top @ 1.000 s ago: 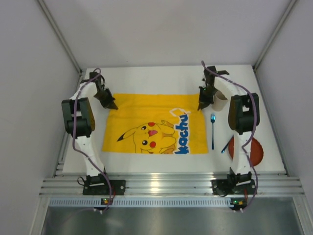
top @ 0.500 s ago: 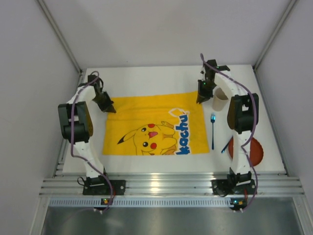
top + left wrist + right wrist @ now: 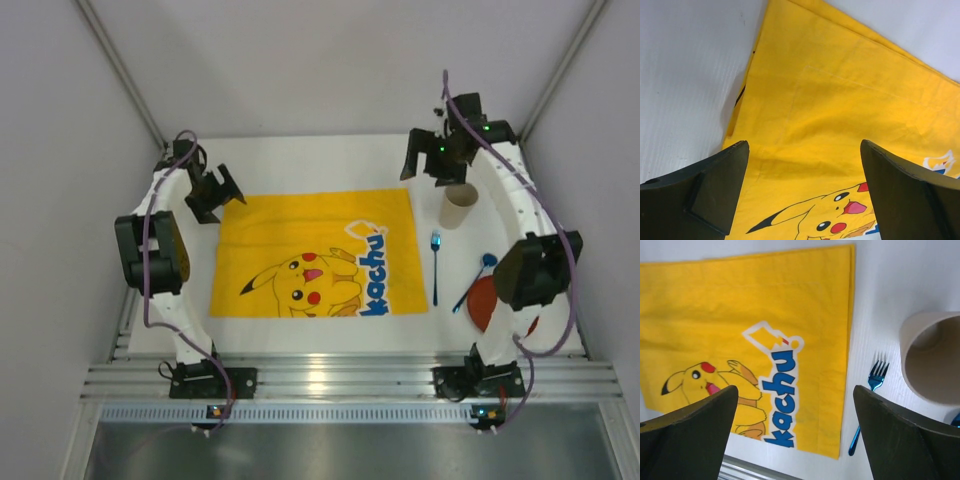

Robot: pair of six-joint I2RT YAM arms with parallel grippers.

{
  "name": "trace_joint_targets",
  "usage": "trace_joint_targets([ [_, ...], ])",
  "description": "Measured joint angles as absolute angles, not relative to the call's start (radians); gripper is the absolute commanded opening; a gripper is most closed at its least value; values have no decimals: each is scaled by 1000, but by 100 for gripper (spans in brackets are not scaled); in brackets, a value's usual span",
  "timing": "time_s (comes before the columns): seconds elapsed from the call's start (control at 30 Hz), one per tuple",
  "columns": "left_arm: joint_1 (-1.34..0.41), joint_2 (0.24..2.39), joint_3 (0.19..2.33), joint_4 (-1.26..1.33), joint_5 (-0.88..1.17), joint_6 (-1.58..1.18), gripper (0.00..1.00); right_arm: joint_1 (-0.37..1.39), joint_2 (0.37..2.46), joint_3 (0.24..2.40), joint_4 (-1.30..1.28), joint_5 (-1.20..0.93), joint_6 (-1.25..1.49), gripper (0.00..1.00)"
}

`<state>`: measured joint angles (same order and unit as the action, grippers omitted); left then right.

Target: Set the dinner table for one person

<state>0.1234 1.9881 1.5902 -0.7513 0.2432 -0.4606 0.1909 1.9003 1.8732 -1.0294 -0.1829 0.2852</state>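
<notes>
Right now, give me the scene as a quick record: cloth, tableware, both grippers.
dinner table: white, carries everything below
cloth: yellow Pikachu print, spread flat mid-table
cup: upright, right of the cloth's far right corner
fork: blue, on the table just right of the cloth
spoon: blue, angled, right of the fork
plate: red, near right, partly hidden by the right arm
left gripper: open, empty, over the cloth's far left corner
right gripper: open, empty, raised near the cloth's far right corner
</notes>
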Motion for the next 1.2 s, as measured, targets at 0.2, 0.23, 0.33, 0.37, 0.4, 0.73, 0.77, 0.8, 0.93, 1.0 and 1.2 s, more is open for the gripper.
trace_joint_targets([
  [0.2, 113, 1939, 1585, -727, 234, -475, 98, 158, 1636, 1881, -1009, -179, 298, 100],
  [0.23, 109, 1933, 1578, -712, 234, -477, 98, 146, 1614, 1877, -1011, -172, 300, 100],
  [0.33, 88, 1931, 1565, -681, 241, -485, 97, 100, 1571, 1827, -1006, -127, 310, 100],
  [0.37, 80, 1936, 1563, -673, 245, -490, 96, 86, 1567, 1805, -1008, -114, 312, 100],
  [0.4, 72, 1943, 1563, -665, 250, -495, 96, 63, 1565, 1772, -1015, -96, 317, 100],
  [0.73, 30, 2138, 1652, -634, 272, -524, 95, -51, 1583, 1647, -1056, -29, 335, 100],
  [0.77, 30, 2147, 1670, -630, 266, -525, 95, -53, 1583, 1647, -1056, -28, 334, 100],
  [0.8, 30, 2156, 1688, -625, 266, -526, 95, -53, 1583, 1647, -1056, -27, 334, 100],
  [0.93, 31, 2196, 1747, -618, 258, -530, 95, -60, 1579, 1636, -1055, -14, 334, 100],
  [1.0, 31, 2220, 1775, -619, 256, -534, 95, -61, 1578, 1623, -1055, -1, 334, 100],
  [1.2, 31, 2265, 1845, -618, 257, -546, 94, -64, 1578, 1575, -1055, 27, 334, 100],
])
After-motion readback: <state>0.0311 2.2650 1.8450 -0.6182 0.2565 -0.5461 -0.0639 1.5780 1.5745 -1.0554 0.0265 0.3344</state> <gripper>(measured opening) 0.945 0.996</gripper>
